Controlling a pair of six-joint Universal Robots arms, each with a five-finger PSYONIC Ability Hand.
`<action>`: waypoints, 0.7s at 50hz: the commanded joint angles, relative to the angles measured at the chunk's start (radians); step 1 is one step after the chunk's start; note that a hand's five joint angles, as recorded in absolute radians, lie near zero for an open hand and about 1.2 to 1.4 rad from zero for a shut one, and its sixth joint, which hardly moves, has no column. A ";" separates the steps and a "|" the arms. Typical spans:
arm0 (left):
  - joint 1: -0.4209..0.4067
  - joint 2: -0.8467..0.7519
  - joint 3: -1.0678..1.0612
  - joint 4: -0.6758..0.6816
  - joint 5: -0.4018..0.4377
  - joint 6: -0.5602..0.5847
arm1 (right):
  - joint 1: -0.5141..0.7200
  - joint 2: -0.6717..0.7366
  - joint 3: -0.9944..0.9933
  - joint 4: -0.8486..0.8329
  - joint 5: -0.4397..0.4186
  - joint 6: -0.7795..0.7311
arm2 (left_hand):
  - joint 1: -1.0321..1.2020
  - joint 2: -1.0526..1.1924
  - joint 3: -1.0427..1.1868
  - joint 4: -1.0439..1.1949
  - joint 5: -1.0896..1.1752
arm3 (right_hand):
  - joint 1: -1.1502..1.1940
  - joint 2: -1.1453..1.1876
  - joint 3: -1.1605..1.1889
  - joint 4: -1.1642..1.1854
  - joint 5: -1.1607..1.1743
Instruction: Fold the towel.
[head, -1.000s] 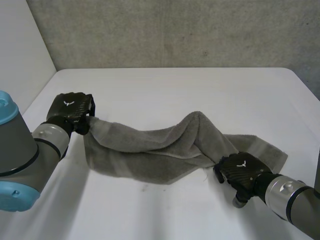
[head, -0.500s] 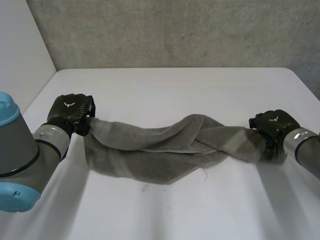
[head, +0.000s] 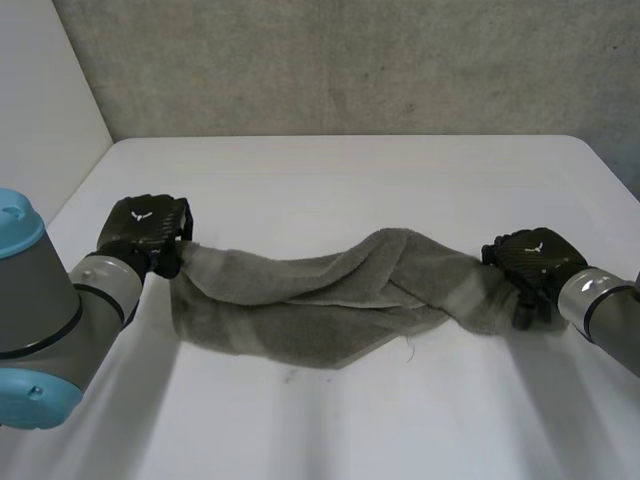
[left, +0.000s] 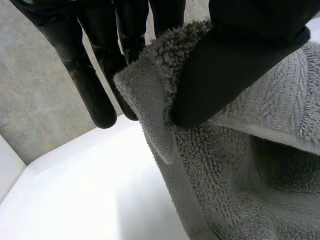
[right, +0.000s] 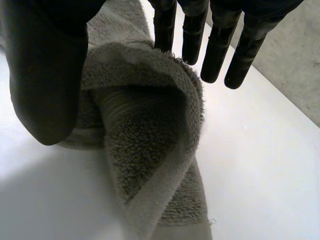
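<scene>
On the white table (head: 350, 170), a grey terry towel (head: 320, 300) lies stretched between the two hands like a loose, twisted rope, its middle resting on the surface. At one end the left hand (head: 146, 230) pinches a hemmed corner of the towel between its thumb (left: 220, 75) and its straight fingers (left: 95, 80); the left wrist view shows the cloth pressed firmly there. At the opposite end the right hand (head: 528, 262) is open around a bunched part of the cloth, with the thumb on one side, the fingers on the other and a thick fold between them.

I judge that the step in hand is the spreading of the towel, and no fold is made yet, because the cloth is rumpled and turned over itself near the middle. The next move probably calls for the left pinch to be kept while the right hand closes on the cloth, then for the ends to be lifted and drawn apart, so the twist can open and the towel can be laid flat. The right hand is around a bunch, not a clean corner, so it may need a better grip first.
</scene>
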 joint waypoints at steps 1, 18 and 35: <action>0.000 -0.003 -0.001 0.001 -0.001 0.001 | 0.000 -0.023 0.073 -0.102 -0.048 -0.003 | 0.200 0.179 0.180 0.177 0.194 | 0.356 0.346 0.351 0.361 0.376; 0.015 0.198 0.059 -0.068 0.004 0.009 | -0.010 -0.309 -0.082 -0.053 -0.094 0.192 | 0.200 0.179 0.180 0.177 0.194 | 1.004 0.994 0.999 1.009 1.023; 0.112 0.394 0.249 -0.316 0.013 0.008 | -0.137 -0.272 -0.606 0.618 -0.166 0.084 | 0.200 0.179 0.180 0.177 0.194 | 1.004 0.994 0.999 1.009 1.023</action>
